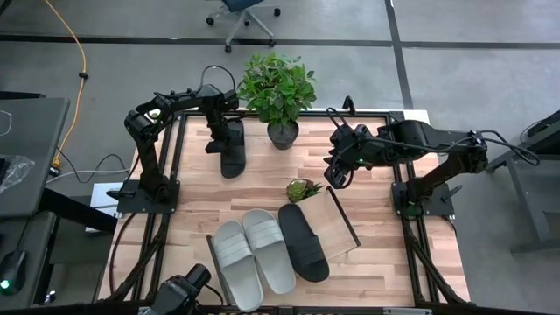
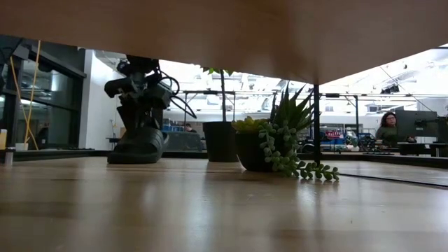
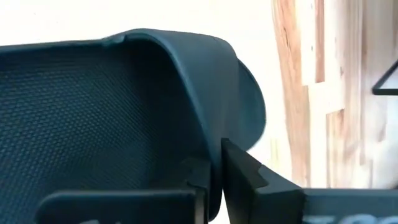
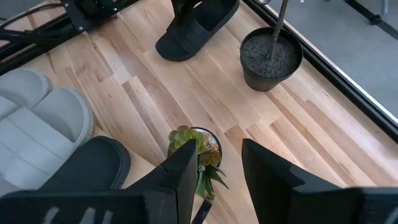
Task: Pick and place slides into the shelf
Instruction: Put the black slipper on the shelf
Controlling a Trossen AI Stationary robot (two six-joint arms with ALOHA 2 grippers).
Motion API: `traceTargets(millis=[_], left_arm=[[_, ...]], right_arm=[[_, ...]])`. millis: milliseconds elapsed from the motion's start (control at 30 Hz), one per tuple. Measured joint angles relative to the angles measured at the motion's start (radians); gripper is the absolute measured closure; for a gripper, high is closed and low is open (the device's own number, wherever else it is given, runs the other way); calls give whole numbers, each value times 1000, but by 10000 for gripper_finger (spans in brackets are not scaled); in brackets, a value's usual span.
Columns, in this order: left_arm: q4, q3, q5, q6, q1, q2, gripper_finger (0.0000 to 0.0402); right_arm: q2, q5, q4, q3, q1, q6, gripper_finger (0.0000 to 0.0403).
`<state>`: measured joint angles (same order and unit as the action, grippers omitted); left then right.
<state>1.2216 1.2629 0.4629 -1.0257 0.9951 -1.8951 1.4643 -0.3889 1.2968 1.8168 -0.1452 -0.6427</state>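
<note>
High view: a black slide is seen lying on the desk left of the potted plant, gripped at its strap by the closed fingers of the left gripper. Three other slides are laid at the shelf, and the right gripper is held above it, fingers partly open and empty.

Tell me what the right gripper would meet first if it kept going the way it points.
Probably the small green succulent in its round pot, which sits straight ahead of the open right gripper, just past its fingertips. Depth is hard to judge, so the gap is uncertain.
</note>
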Motion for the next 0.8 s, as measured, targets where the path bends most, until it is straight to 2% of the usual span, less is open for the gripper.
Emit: traceTargets(millis=[333,800], left_arm=[[141,-1,-18,74,-1,50,391],[233,-1,-62,265,-1,331,398]], right_arm=[[0,1,0,0,0,54,284],[0,19,58,0,-1,58,284]])
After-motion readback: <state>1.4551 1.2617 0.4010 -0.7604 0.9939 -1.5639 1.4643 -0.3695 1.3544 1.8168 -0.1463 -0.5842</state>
